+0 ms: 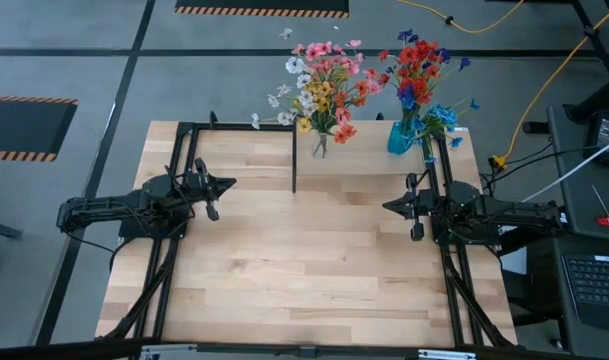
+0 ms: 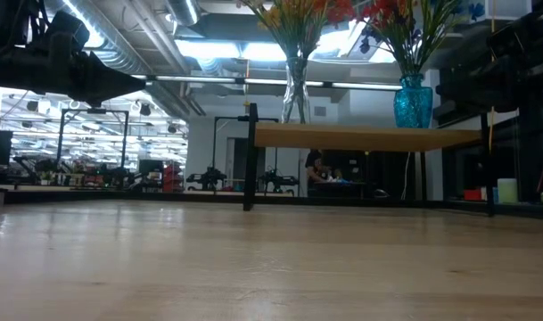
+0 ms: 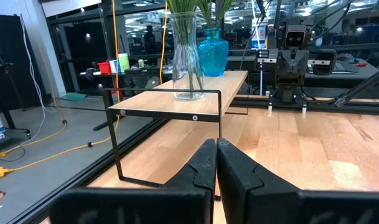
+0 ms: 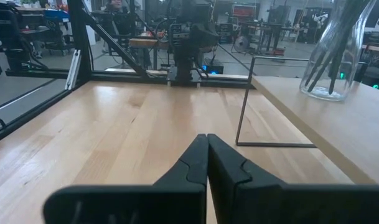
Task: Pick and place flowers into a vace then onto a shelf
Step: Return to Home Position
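Observation:
The flowers stand in two vases on the pale wood shelf (image 1: 374, 150) at the table's far edge. A clear glass vase (image 1: 321, 146) holds pink, yellow, white and orange blooms (image 1: 324, 85). A blue vase (image 1: 401, 138) holds red and blue blooms (image 1: 419, 65). In the low view both vases (image 2: 295, 94) (image 2: 413, 102) rest by their bases on the shelf (image 2: 369, 136). My left gripper (image 1: 230, 183) is shut over the table's left part. My right gripper (image 1: 387, 206) is shut over the right part, near the shelf's front. Both are apart from the vases.
Thin black posts (image 1: 294, 165) carry the shelf, leaving a gap under it (image 2: 360, 178). Black frame rails (image 1: 169, 260) (image 1: 454, 280) run along the table's left and right sides. Bare tabletop (image 1: 304, 250) lies between the arms. A keyboard (image 1: 594, 280) and cables sit off the right edge.

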Available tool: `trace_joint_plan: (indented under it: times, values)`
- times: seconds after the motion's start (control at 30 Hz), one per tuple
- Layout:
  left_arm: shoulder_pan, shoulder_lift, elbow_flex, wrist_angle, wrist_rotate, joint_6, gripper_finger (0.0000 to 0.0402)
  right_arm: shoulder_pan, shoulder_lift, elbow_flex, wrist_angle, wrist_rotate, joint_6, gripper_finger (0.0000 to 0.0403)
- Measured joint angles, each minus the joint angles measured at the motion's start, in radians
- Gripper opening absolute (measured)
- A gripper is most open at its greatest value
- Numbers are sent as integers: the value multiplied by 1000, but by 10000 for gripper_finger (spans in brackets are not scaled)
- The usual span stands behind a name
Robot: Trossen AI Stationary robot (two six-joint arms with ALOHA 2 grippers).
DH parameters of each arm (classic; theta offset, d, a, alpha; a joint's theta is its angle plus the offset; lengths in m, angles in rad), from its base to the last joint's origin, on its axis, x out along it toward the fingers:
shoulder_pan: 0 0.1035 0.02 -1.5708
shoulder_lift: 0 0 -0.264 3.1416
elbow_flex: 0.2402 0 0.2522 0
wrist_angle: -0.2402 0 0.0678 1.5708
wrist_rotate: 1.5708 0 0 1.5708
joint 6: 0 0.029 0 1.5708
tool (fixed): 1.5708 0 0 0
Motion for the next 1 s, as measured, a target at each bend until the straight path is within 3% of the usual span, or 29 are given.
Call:
trace_joint_plan:
  times: [1.0]
  values:
    - [0, 0, 0, 0, 0, 0, 10, 0, 0, 0, 0, 0, -2, 7]
